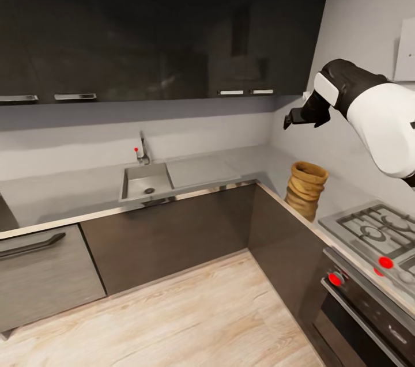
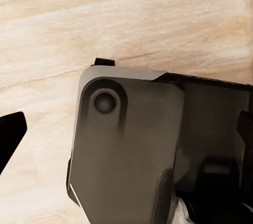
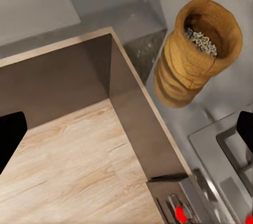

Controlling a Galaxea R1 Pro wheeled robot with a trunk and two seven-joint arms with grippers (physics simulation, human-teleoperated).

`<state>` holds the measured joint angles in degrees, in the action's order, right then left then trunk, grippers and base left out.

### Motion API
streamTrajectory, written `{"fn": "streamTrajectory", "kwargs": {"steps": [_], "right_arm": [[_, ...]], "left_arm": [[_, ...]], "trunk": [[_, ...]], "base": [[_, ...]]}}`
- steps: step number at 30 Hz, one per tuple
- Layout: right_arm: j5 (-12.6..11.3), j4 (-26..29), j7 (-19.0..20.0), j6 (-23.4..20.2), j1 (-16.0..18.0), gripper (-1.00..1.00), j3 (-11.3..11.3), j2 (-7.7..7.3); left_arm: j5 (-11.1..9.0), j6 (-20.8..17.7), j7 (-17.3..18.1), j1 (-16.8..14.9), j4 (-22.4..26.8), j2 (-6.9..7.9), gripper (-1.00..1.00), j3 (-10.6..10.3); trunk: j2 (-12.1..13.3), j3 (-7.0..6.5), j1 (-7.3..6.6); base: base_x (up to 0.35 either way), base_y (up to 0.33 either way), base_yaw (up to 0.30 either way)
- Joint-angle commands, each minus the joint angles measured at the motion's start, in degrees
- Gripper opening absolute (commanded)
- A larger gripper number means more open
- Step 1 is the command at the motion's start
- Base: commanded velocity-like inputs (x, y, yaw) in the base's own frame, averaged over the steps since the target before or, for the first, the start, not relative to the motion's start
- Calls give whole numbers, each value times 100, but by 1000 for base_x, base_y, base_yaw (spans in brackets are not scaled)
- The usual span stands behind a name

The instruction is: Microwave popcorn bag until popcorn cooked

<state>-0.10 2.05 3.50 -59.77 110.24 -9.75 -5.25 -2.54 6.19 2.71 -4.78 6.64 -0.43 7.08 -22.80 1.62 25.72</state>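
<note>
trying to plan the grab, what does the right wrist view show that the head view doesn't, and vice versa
Right wrist view alone: the popcorn heaped inside the open popcorn bag.

Head view alone: the sink, the faucet, the dark upper cabinets, and the right end effector raised above the bag.

Both: the bag upright on the countertop beside the stove, red knobs, wooden floor.

Tan-brown ridged popcorn bag [image 1: 305, 189] on grey countertop [image 1: 230, 168].

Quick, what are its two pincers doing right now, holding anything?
Left pincer: open, empty, hanging over the wooden floor.
Right pincer: open, empty, raised above the popcorn bag on the countertop.
</note>
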Motion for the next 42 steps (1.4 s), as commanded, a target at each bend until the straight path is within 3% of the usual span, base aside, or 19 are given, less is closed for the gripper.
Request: {"fn": "streamTrajectory", "kwargs": {"steps": [1, 20, 26, 34, 42], "right_arm": [[-3, 4, 37, -23, 2, 100, -49, -2], [-6, -3, 36, -23, -111, 100, -80, -130], [-4, -3, 36, -23, -228, 100, -214, -144], [1, -3, 36, -23, -415, 100, -267, -143], [1, 1, 36, -23, -477, 100, -297, -135]], "left_arm": [[-27, 14, 25, -5, -5, -1, 100, 37], [-19, 5, 15, -5, -5, -2, 100, 32], [-22, 7, 16, -5, -5, -1, 100, 38], [-27, 14, 19, -5, -5, -1, 100, 39], [-29, 11, 19, -5, -5, 15, 100, 46]], "trunk": [[-12, 13, 7], [-12, 13, 7], [-12, 13, 7], [-12, 13, 7], [-12, 13, 7]], "base": [[311, -92, 0], [314, -194, 0], [281, -234, -47], [62, -46, -243], [87, 6, -33]]}}
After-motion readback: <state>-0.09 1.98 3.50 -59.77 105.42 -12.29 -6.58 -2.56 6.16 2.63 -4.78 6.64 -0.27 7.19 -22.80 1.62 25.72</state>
